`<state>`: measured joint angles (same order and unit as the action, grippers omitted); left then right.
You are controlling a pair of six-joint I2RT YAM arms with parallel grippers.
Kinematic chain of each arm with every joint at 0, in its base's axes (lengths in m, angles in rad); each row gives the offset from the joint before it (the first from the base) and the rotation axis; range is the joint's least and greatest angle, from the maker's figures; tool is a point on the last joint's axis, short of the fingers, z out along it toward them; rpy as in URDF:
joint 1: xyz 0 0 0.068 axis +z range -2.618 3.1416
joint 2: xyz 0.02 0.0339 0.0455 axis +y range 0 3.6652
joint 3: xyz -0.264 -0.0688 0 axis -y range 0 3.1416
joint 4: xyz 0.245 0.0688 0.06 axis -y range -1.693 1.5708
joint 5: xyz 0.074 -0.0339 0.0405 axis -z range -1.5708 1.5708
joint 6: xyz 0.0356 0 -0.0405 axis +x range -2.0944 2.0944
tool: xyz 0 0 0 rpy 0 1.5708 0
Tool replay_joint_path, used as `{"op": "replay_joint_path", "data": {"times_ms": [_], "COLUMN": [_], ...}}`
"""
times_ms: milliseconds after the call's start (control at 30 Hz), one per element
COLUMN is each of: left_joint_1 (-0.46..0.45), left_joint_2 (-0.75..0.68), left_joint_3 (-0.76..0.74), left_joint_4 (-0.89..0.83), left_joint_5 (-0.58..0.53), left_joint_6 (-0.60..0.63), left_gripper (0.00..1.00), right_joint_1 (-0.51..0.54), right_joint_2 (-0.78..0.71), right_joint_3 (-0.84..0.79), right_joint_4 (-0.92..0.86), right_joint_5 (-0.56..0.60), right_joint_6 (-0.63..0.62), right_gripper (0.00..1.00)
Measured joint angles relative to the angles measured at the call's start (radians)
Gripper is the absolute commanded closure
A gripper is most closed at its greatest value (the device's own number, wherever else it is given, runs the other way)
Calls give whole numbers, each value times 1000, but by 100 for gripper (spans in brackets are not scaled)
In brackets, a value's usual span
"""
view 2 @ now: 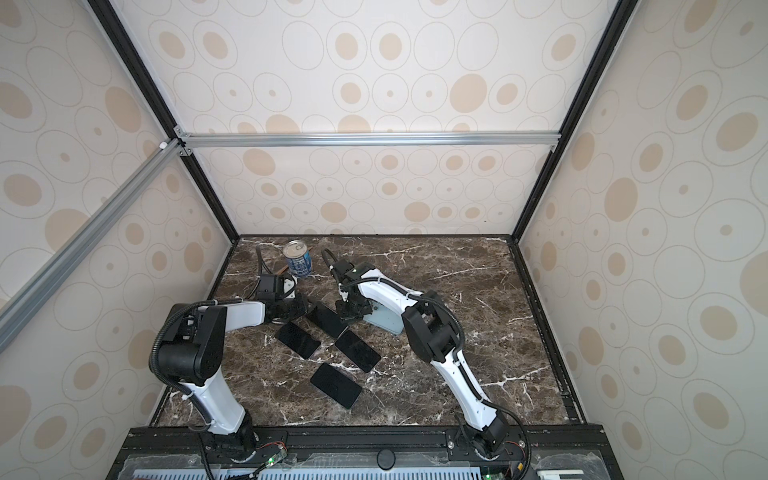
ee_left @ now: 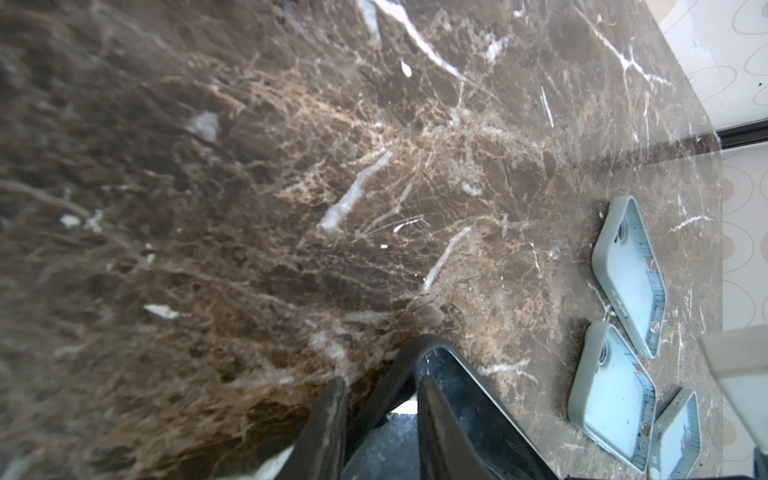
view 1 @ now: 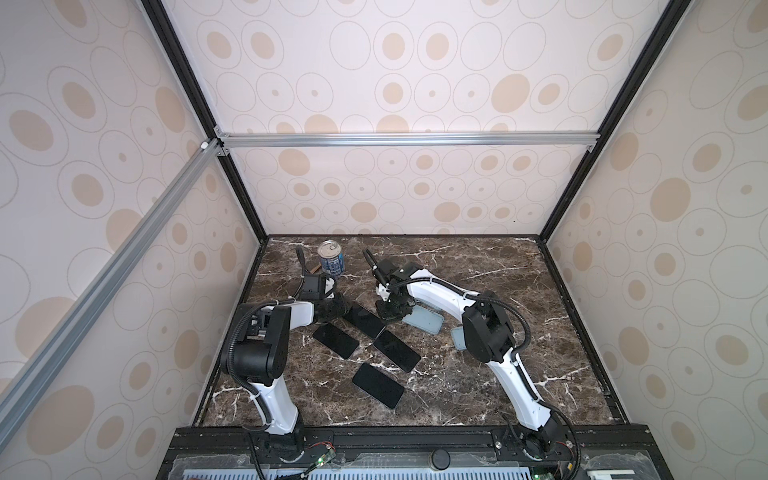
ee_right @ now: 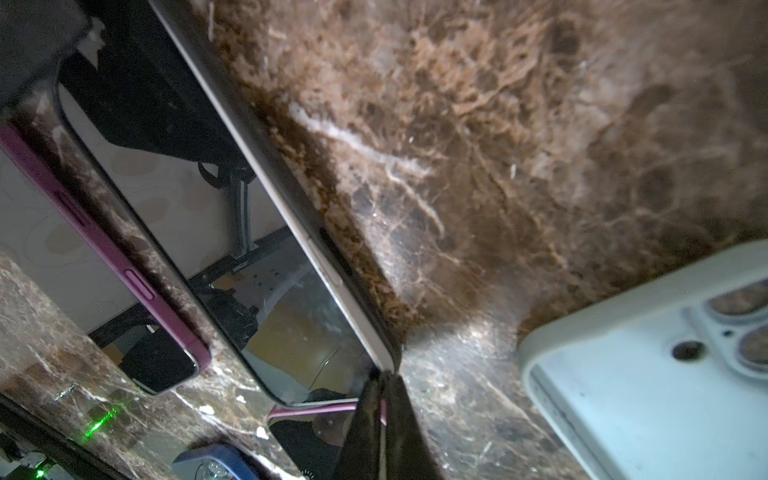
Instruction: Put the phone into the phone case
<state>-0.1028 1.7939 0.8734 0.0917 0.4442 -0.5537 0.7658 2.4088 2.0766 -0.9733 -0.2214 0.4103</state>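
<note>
Pick-up seems in hand: the flat black glass-fronted phone (view 1: pixel 365 319) sits on the brown marble desk (view 1: pixel 478 374), one end pinched in the left jaws; the right jaws — pressed together, empty — meet its corner; next it likely needs lifting squarely over the pale-blue soft phone case (view 1: pixel 426 321) just beside.

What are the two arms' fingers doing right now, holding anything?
Left gripper: closed on a black phone.
Right gripper: closed, empty, at that phone's corner.

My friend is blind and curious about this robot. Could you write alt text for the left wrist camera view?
The left gripper pinches the end of a dark phone over a brown marble table. Three pale blue phone cases lie open side up farther off.
</note>
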Motion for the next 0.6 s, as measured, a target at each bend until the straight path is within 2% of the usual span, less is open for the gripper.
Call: {"op": "replay_joint_path", "data": {"times_ms": [433,600], "left_joint_1": [0,0], "left_joint_2": [-1,-3], "left_joint_3": [-3,-3], "left_joint_4": [6,5], "left_joint_5": [-1,-2], "left_joint_6": [0,0], "left_gripper": [69,70], "right_joint_1": [4,44], "right_joint_2": [6,56], "right_joint_3": [-3,109], "right_joint_4": [11,-82], "right_joint_5": [16,121], "right_joint_6": [35,4], "right_gripper": [91,89]}}
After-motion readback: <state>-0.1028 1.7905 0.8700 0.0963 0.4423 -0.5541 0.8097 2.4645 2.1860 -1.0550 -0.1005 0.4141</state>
